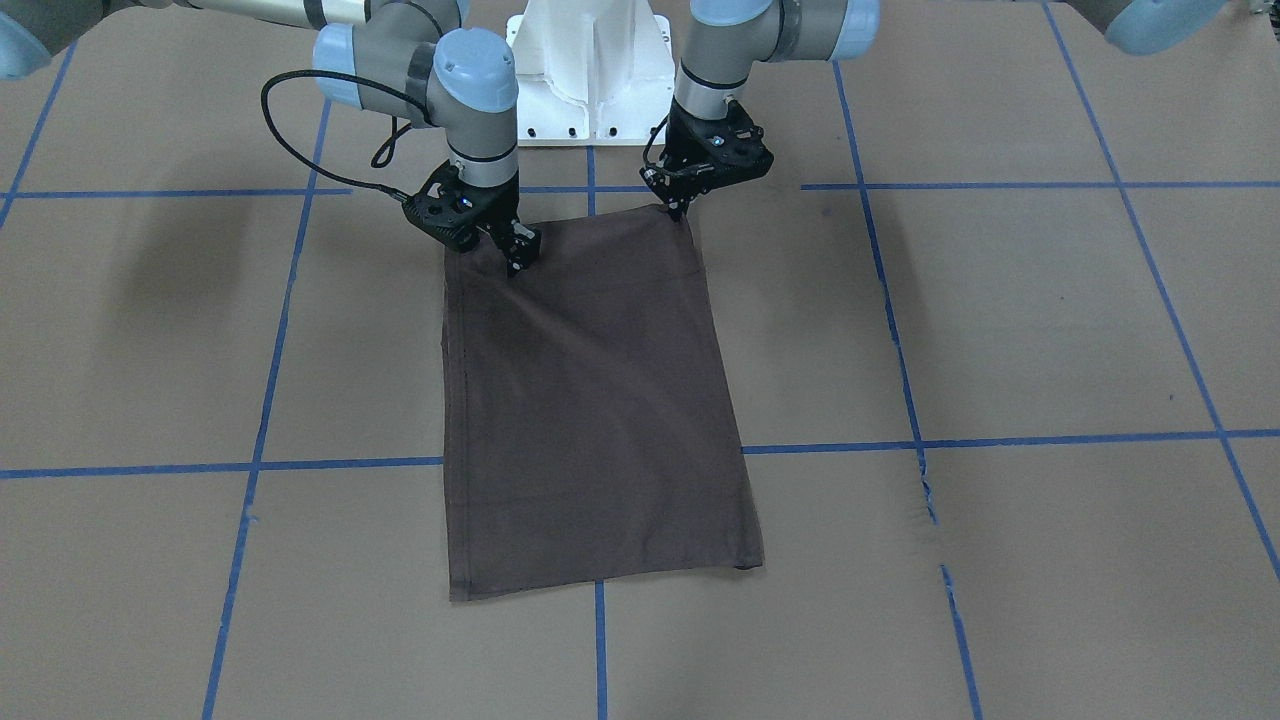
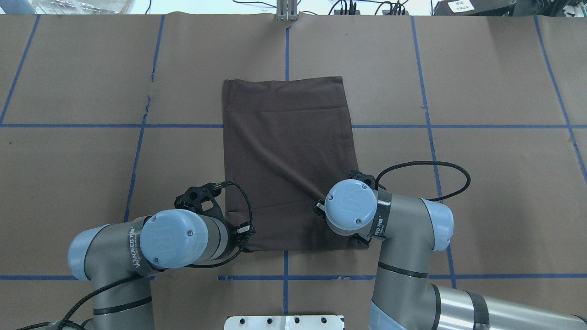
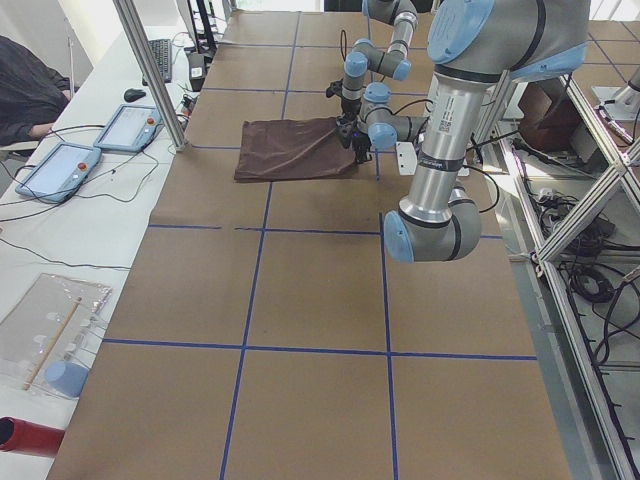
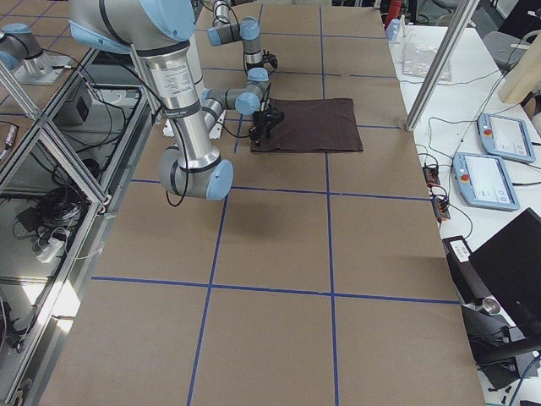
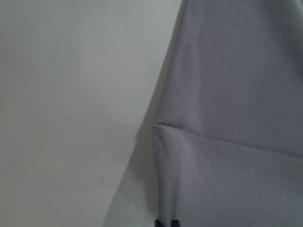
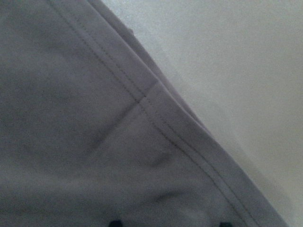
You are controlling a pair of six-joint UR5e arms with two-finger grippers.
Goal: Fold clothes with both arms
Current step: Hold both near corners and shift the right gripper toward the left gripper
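Left arm and right arm stoop over the folded T-shirt, mid-counter, at its corners nearest the robot-side edge.

Left pincer looks closed on its corner while the right pincer stands apart over the stitched edge. Lifting now would likely drag the cloth askew, and a shallow bite may catch only the top layer. Brown paper crossed by blue tape lines covers the counter; pendants lie on a bench beyond the edge opposite the robot.

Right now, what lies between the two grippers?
Only the robot-side edge of the T-shirt lies between the left gripper and the right gripper, as the front-facing view shows.
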